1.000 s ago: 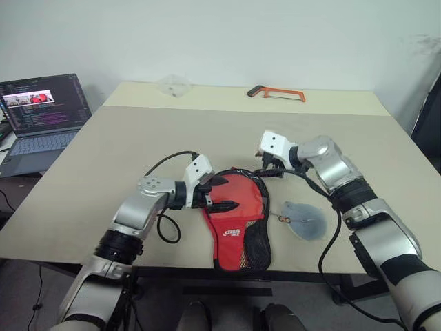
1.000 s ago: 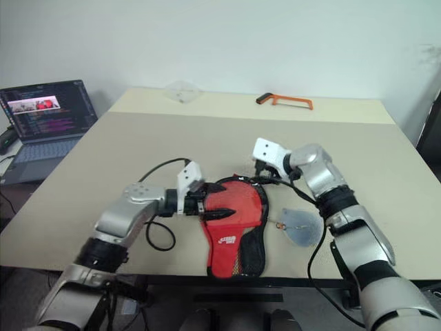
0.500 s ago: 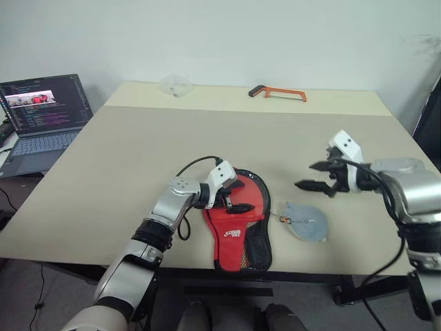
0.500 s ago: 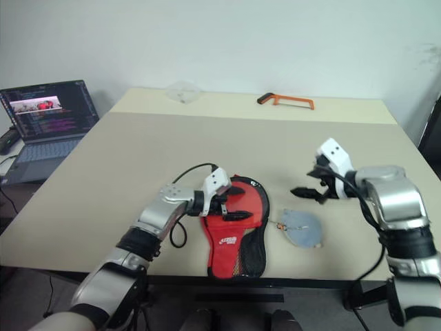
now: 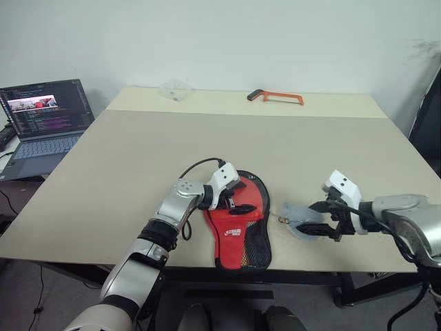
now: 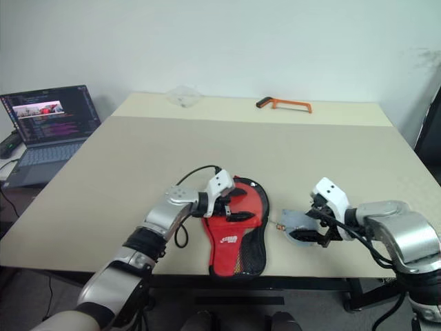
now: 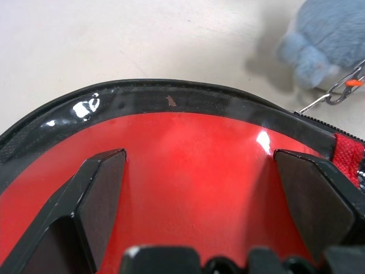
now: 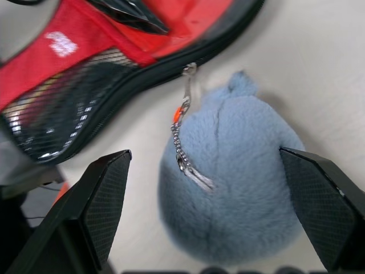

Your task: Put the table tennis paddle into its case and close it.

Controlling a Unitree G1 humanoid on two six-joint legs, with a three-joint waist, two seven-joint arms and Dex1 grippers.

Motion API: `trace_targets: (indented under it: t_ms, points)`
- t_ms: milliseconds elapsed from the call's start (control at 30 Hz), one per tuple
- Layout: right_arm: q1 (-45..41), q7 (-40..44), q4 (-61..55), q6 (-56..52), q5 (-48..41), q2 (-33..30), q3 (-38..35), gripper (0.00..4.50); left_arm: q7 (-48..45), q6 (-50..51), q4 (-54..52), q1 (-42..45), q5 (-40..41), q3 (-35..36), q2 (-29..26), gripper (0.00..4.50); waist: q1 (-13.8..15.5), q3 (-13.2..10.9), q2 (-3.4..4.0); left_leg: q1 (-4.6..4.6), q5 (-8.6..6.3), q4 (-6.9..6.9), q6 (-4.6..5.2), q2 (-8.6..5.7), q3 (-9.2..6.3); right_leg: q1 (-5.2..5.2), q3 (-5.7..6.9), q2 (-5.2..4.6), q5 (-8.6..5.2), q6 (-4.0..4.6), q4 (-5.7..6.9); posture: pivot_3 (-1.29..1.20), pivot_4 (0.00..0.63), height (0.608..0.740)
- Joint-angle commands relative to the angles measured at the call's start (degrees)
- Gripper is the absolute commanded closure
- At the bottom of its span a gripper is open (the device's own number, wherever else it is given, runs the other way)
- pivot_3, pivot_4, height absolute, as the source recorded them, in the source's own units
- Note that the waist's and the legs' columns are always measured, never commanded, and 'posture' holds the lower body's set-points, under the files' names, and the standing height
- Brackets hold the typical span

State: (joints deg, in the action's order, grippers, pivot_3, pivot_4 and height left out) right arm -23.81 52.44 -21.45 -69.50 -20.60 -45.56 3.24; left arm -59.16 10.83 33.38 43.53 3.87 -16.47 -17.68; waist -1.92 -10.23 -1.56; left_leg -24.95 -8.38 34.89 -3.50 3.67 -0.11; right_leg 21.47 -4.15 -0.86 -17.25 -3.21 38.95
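A wide beige table (image 5: 138,152) stands before a plain pale wall. Off its left edge, an open laptop (image 5: 43,114) sits on a lower surface, its screen lit. At the table's far edge lie a clear plastic item (image 5: 173,88) and, further right, an orange-handled hacksaw (image 5: 275,96).

Near the front edge, left of centre, the left gripper (image 5: 238,196) reaches in with its two black fingers spread wide over the round head of the case (image 5: 238,224). The case is a red, paddle-shaped pouch with black edging, a white logo and a black mesh panel, lying flat with its narrow end toward the robot. The left wrist view shows a glossy red surface framed by the black rim between the spread fingers; whether that is the table tennis paddle cannot be told.

Just right of the case, a small grey-blue fuzzy lump (image 8: 234,188) lies on the table, joined to the case's zip by a short chain (image 8: 181,134). The right gripper (image 5: 318,219) hangs over the lump, fingers wide apart, holding nothing.
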Motion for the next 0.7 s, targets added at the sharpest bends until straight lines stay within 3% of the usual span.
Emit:
trace_targets:
  t_ms: [33,200,267,500,600,700]
  points:
    - [-0.6,-2.21,1.17,2.87,1.71,-1.07,3.26,0.03,0.31,1.6,0.48,-2.19,-2.45,-1.57,-0.52,0.0,0.03,0.01,-0.01,0.0,0.0,-0.02,0.0,0.0,0.0,-0.01,0.01,0.0,-0.03,0.03,0.0,0.0,0.15,0.74]
    - [0.43,-2.46,1.33,8.05,5.1,-3.95,10.07,0.19,0.8,2.23,-0.29,-2.56,-2.45,-1.3,-0.73,0.0,0.04,0.01,0.0,0.0,-0.01,-0.17,0.01,0.0,-0.03,0.01,0.06,0.02,0.01,-0.2,0.01,0.0,0.15,0.74]
    - [0.37,-2.86,1.69,10.23,6.65,-4.43,11.98,0.62,0.98,2.37,-0.44,-2.61,-2.42,-1.21,-0.76,0.0,0.04,0.01,-0.01,0.0,-0.01,-0.17,0.0,0.0,-0.03,0.02,0.06,0.02,0.02,-0.23,0.01,0.0,0.15,0.74]
    - [0.0,-0.54,-0.27,12.56,6.3,-5.86,11.31,2.83,1.1,3.64,-1.56,-2.97,-1.54,-0.79,-0.58,0.0,0.03,0.03,-0.03,0.04,-0.01,-0.16,0.0,0.01,-0.02,-0.01,0.05,0.02,-0.13,0.04,0.0,0.0,0.15,0.74]
    - [1.1,4.0,-4.24,14.88,4.37,-9.78,9.89,3.43,1.23,3.22,-1.0,-2.89,-2.05,-1.07,-0.66,0.0,0.04,0.03,-0.03,0.04,-0.02,-0.17,0.0,0.0,-0.01,0.0,0.04,0.01,-0.14,0.04,0.0,0.0,0.15,0.74]
    - [2.74,8.93,-8.02,18.73,2.86,-15.11,8.44,3.68,1.35,2.85,-0.17,-2.51,-2.25,-1.1,-0.51,0.0,0.05,0.02,-0.03,0.03,-0.02,-0.24,-0.01,-0.01,-0.01,0.01,0.05,0.0,-0.15,0.05,-0.02,0.0,0.15,0.74]
